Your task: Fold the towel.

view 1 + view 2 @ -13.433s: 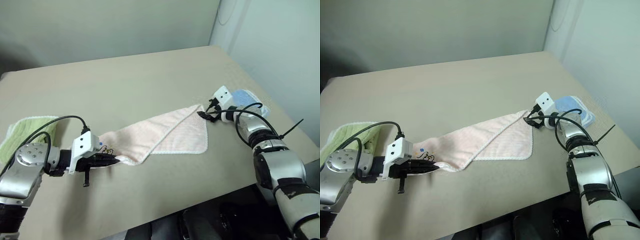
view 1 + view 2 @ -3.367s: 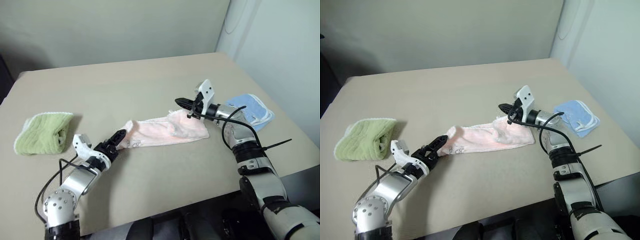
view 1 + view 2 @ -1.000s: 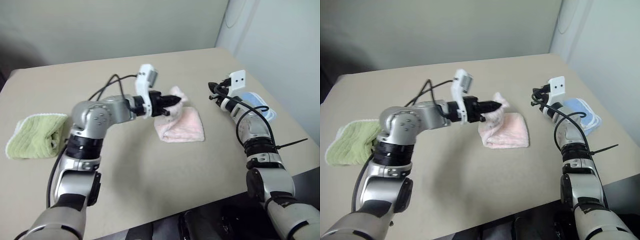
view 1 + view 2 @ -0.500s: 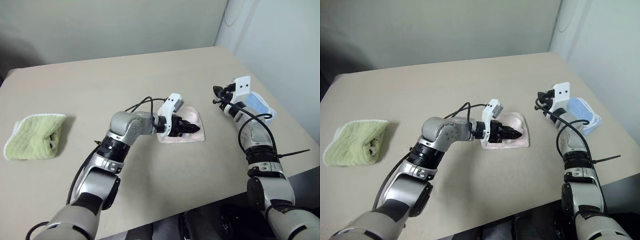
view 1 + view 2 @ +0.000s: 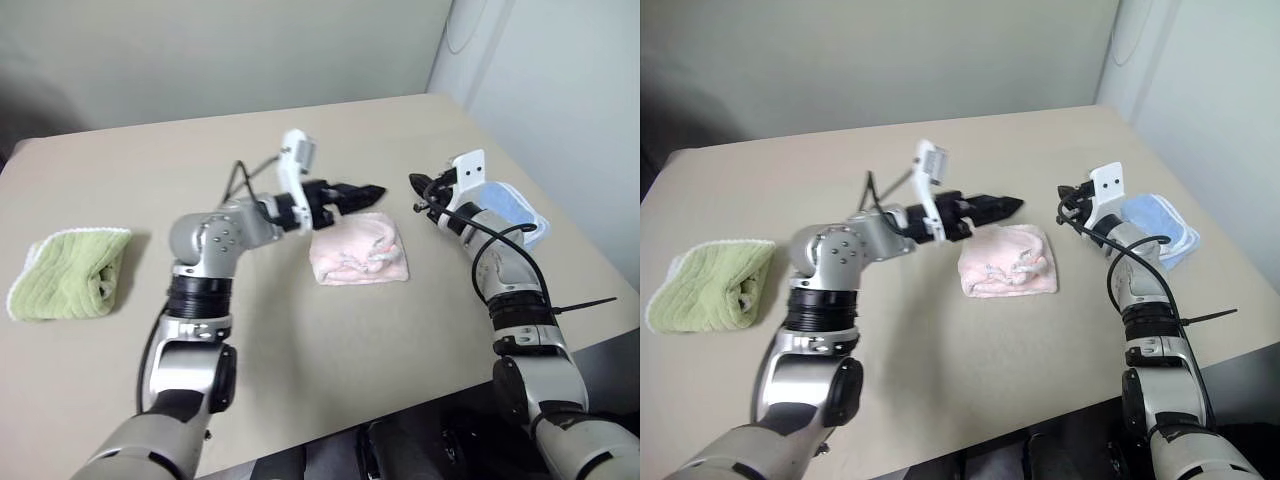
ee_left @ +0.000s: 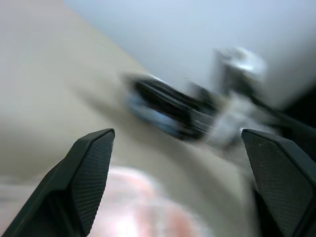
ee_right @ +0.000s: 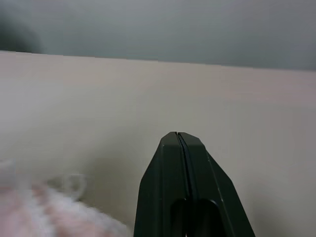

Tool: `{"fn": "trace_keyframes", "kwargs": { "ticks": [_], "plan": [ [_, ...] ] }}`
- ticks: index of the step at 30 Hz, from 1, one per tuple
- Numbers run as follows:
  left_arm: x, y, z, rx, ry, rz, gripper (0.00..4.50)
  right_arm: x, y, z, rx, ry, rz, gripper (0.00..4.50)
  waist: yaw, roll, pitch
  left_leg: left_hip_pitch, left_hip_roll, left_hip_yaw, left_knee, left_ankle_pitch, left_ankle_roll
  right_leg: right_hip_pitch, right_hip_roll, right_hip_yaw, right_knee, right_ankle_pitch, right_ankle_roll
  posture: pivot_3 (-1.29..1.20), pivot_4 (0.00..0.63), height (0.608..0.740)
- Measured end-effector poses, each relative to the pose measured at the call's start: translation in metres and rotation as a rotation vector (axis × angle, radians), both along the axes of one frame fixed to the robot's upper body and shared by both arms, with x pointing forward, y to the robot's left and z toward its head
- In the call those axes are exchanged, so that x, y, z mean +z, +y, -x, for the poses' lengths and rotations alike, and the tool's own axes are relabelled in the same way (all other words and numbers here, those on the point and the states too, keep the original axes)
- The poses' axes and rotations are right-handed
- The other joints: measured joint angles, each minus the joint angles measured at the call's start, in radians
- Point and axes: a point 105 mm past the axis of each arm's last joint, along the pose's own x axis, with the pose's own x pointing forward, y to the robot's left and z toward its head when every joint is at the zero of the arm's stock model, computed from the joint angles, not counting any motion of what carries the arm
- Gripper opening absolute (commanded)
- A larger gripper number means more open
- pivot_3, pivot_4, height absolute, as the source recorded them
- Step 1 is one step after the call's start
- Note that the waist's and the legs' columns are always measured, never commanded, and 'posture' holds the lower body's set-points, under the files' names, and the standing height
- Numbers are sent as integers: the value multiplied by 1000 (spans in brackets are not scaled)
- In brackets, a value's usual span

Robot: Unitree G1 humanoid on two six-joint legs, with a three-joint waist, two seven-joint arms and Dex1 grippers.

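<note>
Because the towel (image 5: 358, 254) lies as a loose, rumpled bundle on the tabletop (image 5: 300, 350) between the arms, with the left gripper (image 5: 368, 191) jaws apart above it and the right gripper (image 5: 417, 183) jaws together beside it, the folds could be sprung open if brushed.

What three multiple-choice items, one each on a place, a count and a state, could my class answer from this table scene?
1. Where is the green towel?
A. the table's left end
B. beside the blue towel
C. under the pink towel

2. How many towels lie on the table?
A. two
B. three
C. four

3. How is the left gripper?
A. open and empty
B. shut on the pink towel
C. shut on the green towel

Answers: 1 A, it lies alone far left. 2 B, green, pink and blue. 3 A, its fingers stand wide apart above the pink towel.
</note>
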Motion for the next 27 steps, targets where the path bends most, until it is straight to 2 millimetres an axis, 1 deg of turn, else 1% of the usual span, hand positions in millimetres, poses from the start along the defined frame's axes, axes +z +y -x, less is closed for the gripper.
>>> {"fn": "trace_keyframes", "kwargs": {
  "ticks": [1, 2, 3, 4, 5, 6, 8, 9, 10, 12, 13, 14, 16, 18, 20, 23, 25, 27],
  "plan": [
    [-4, 15, -1, 45, -54, -63, 3857, 0, 5, 6, 45, 6, 10, 0, -1, 1, 0, 0, 0, 0, 0, 0, 0, 0, 0, 0, -1, 0, 0, 0, 150, 740],
    [-13, 26, -1, 71, -76, -118, 3544, -1, 9, 11, 80, 16, 19, 0, -1, 1, -1, 0, -1, 0, 0, 0, 0, 0, 0, 0, -2, 0, 0, 0, 150, 740],
    [-24, 32, 1, 78, -81, -162, 3191, -2, 11, 15, 110, 30, 25, 0, -1, 1, -1, 0, -1, 0, 0, 0, 0, 0, 0, 1, -3, 0, 0, 0, 150, 740],
    [-37, 34, 4, 66, -66, -186, 2793, -4, 12, 19, 134, 47, 25, 0, 1, 1, -1, -1, -1, 0, 1, 0, 0, 0, 0, 0, -3, 0, 0, 0, 150, 740],
    [-48, 32, 6, 48, -45, -191, 2407, -5, 15, 21, 156, 64, 21, 0, 6, 1, 0, -4, -1, -1, 2, 0, 0, -1, 0, 0, -3, 0, 1, 0, 150, 740],
    [-55, 27, 9, 26, -33, -178, 2095, -5, 19, 25, 185, 78, 16, 0, 13, 0, 0, -6, -1, -2, 3, 0, 0, -3, 0, 0, -3, 1, 2, 0, 150, 740],
    [-60, 16, 13, -18, -40, -175, 1324, -7, 31, 34, 250, 96, 33, 0, 19, 0, 0, -8, -1, -3, 6, 0, 0, -2, 0, 0, -3, 1, 3, 0, 150, 740],
    [-62, 10, 14, -39, -53, -188, 926, -11, 36, 38, 274, 107, 46, 0, 20, 0, 0, -8, -1, -3, 7, 0, 0, -1, 0, 0, -3, 2, 4, 0, 150, 740],
    [-65, 4, 15, -57, -64, -203, 625, -18, 39, 40, 289, 129, 55, 0, 20, 0, 0, -7, -2, -3, 8, -1, 1, 0, -1, -1, -3, 2, 4, 0, 150, 740],
    [-74, -7, 15, -81, -69, -226, 625, -36, 39, 43, 291, 182, 67, 0, 21, 0, 0, -7, -2, -4, 10, -2, 3, 1, -1, -1, -3, 4, 5, 0, 150, 740],
    [-81, -12, 13, -82, -55, -229, 625, -47, 37, 44, 284, 215, 77, 0, 20, 0, 0, -6, -1, -4, 12, -4, 7, 2, -1, -1, -2, 4, 5, 0, 150, 740],
    [-90, -14, 11, -80, -40, -245, 625, -59, 36, 44, 277, 249, 87, 0, 19, 0, 0, -6, -1, -4, 13, -7, 12, 1, -1, -1, -2, 5, 4, 0, 150, 740],
    [-109, -17, 6, -68, -16, -300, 625, -82, 32, 46, 265, 318, 100, 0, 18, 0, 0, -6, -1, -4, 16, -7, 13, 2, -1, -1, -1, 6, 5, 0, 150, 740],
    [-131, -17, 2, -53, 1, -372, 625, -100, 32, 45, 249, 354, 139, 0, 15, 1, -1, -4, -1, -4, 17, -7, 14, 4, -1, -1, -1, 8, 5, 0, 150, 740],
    [-138, -20, -1, -48, -20, -394, 625, -106, 34, 42, 238, 339, 166, 0, 13, 1, -3, -1, -1, -4, 17, -8, 15, 8, -1, -1, -2, 8, 5, 0, 150, 740],
    [-145, -22, -4, -39, -32, -403, 625, -111, 33, 38, 219, 331, 189, 0, 13, 1, -4, 14, -1, -4, 17, -10, 18, 24, -1, -1, -5, 8, 5, 0, 150, 740],
    [-145, -22, -3, -32, -34, -382, 625, -110, 33, 38, 215, 321, 190, 0, 13, 1, -4, 15, -1, -4, 17, -10, 19, 27, -1, -1, -7, 8, 5, 0, 150, 740],
    [-145, -19, -2, -15, -12, -322, 625, -107, 32, 38, 215, 311, 182, 0, 13, 1, -4, 15, -2, -3, 17, -10, 19, 26, -1, -1, -7, 8, 5, 0, 150, 740]
  ]
}}
